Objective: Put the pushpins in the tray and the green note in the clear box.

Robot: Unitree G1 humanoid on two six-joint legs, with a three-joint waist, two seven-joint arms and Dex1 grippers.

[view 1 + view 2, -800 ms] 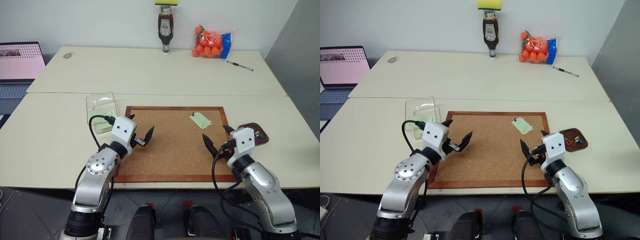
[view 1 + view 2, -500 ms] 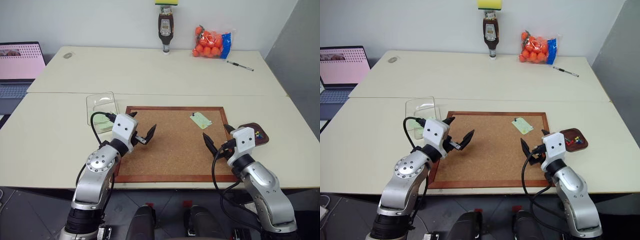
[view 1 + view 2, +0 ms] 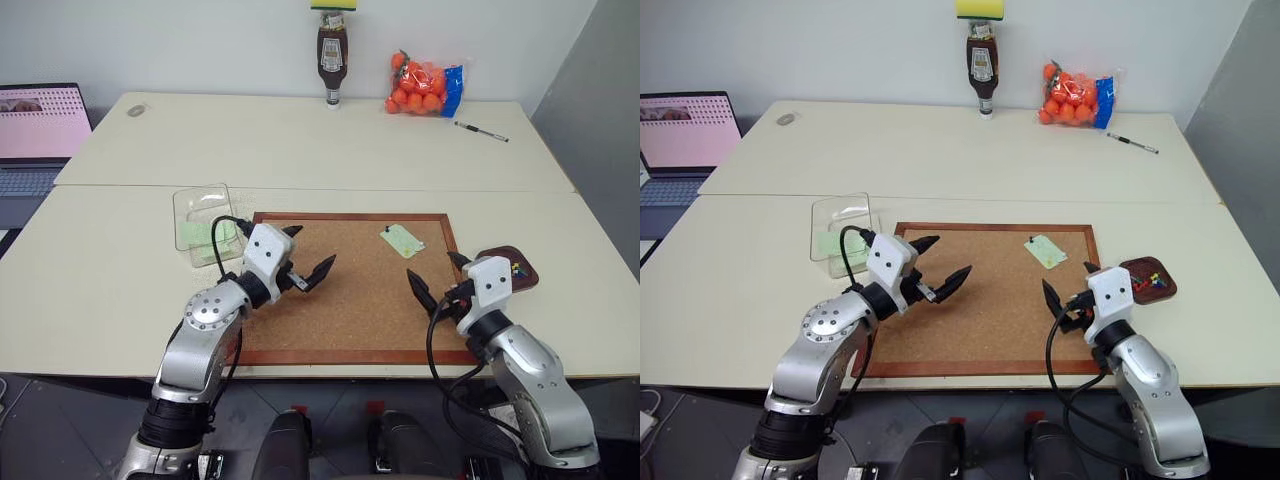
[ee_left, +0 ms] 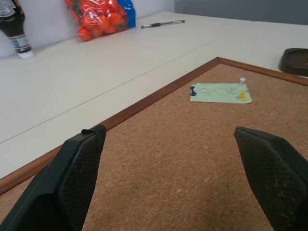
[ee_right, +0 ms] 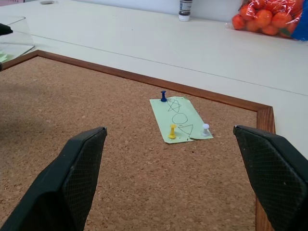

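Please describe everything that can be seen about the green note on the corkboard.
The green note is a small pale green paper slip lying flat on the corkboard, near its far right corner. Hand-drawn outlines mark it: a star, a circle, a triangle. Three pushpins stand in it: blue at its far end, yellow and white at its near end. Neither gripper touches it.

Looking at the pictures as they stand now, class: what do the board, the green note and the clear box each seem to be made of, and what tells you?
Board: cork by its speckled tan grain, matte, in a reddish-brown, seemingly wooden frame.
Green note: thin matte paper, pale green, with pen-drawn shapes, pinned flat.
Clear box: probably plastic, glossy and see-through; the table shows through its walls.
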